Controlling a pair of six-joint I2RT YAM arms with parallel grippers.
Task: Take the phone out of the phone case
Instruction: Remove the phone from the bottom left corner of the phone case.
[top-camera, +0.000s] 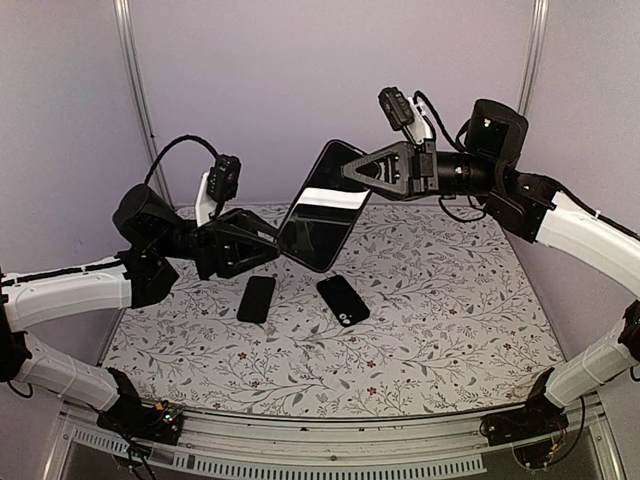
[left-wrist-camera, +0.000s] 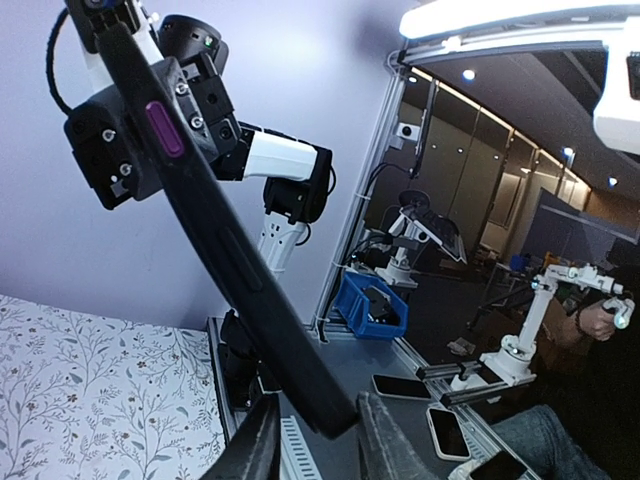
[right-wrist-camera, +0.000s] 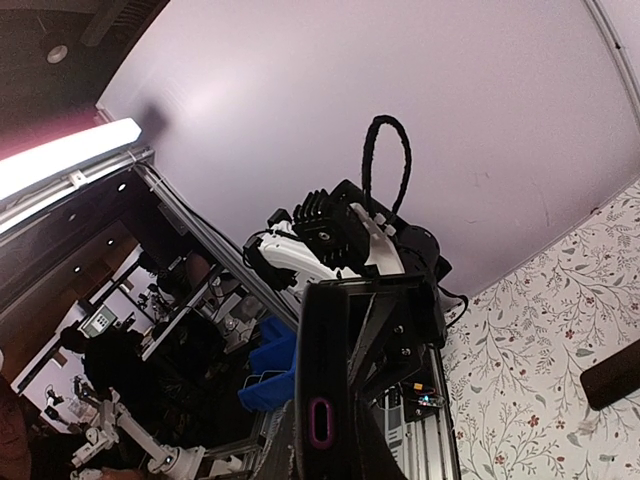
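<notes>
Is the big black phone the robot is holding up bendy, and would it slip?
Probably stiff: the phone looks dead straight although the right gripper pinches it near one end. Its glossy face mirrors the light, so it is likely slippery. It may be fragile if dropped, since it hangs well above the table.

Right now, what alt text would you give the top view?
A black phone is held in the air, right claw gripping its top, left claw at its lower edge. Two smaller dark phones or cases lie on the flowered table below.
</notes>
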